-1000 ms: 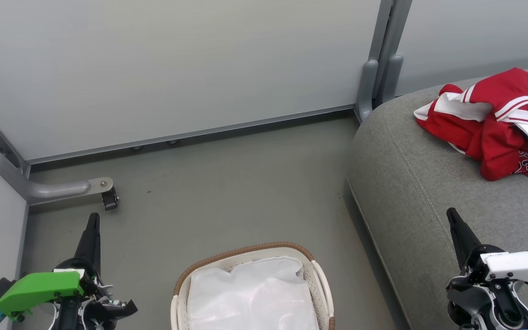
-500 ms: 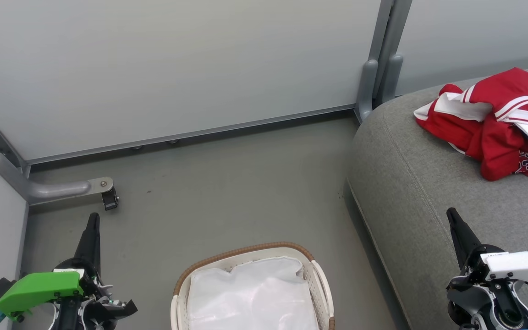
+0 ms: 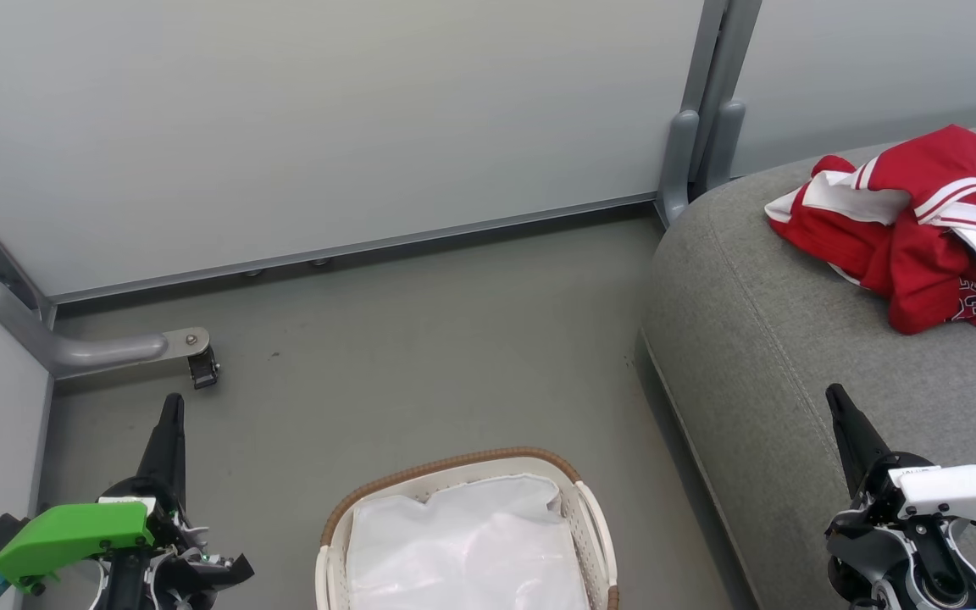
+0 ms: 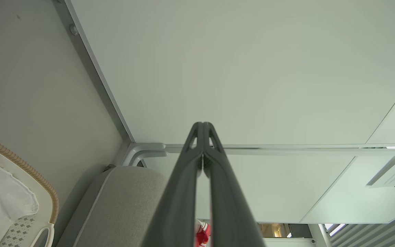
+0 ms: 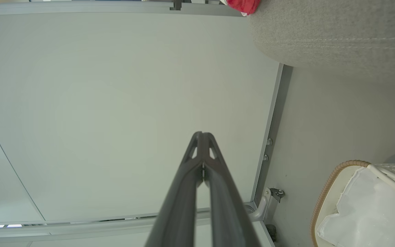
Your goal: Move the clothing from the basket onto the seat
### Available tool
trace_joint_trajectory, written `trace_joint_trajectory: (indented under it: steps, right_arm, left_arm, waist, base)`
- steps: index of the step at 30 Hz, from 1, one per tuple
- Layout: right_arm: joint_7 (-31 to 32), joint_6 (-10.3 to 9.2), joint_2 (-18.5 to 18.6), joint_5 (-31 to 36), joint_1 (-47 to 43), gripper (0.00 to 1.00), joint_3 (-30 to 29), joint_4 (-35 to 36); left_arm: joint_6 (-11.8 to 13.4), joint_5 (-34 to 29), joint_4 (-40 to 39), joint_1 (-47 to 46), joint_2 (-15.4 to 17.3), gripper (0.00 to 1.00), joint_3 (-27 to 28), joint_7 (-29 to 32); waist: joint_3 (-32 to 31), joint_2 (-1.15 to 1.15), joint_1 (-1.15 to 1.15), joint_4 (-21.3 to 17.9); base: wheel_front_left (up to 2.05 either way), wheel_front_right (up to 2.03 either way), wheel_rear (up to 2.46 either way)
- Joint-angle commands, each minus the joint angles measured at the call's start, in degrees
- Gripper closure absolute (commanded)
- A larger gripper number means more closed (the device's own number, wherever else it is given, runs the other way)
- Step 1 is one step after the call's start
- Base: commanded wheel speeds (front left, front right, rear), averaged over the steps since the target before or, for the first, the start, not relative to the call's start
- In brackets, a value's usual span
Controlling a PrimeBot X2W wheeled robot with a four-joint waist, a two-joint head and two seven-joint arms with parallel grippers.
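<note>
Red and white clothing (image 3: 920,224) lies crumpled on the grey seat (image 3: 776,356) at the right; a red corner of the clothing (image 5: 243,5) also peeks in at the top of the right wrist view. The cream basket (image 3: 467,534) with a brown rim stands on the floor at the bottom centre, and I see a glossy white liner (image 3: 463,551) in it. My left gripper (image 3: 171,407) is shut with nothing in it, low at the left. My right gripper (image 3: 835,398) is shut with nothing in it, over the seat's front edge.
Grey partition panels (image 3: 327,127) close off the back and left. A metal foot with a caster (image 3: 200,364) juts onto the floor near my left gripper. A grey post (image 3: 695,127) stands by the seat's back corner. Bare floor (image 3: 420,356) lies between basket and wall.
</note>
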State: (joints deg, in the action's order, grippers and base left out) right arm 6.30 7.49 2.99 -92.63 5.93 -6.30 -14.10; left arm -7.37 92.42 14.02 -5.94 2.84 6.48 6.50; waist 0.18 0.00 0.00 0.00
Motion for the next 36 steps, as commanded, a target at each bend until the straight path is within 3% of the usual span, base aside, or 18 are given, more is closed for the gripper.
trace_joint_trajectory:
  steps: [1, 36]
  right_arm:
    - [0.32, 0.0, 0.13, 0.11, 0.45, 1.0, -0.18, 0.2]
    - [0.28, 0.0, 0.07, 0.2, 0.46, 1.0, -0.29, 0.2]
  left_arm:
    - [-0.27, 0.01, 0.07, -0.65, 0.18, 1.0, 0.17, 0.23]
    - [-0.27, -0.04, 0.06, -0.65, 0.14, 1.0, 0.2, 0.28]
  waist:
    - [0.0, 0.0, 0.0, 0.0]
    - [0.0, 0.0, 0.0, 0.0]
  base:
    - [0.0, 0.0, 0.0]
    - [0.0, 0.0, 0.0]
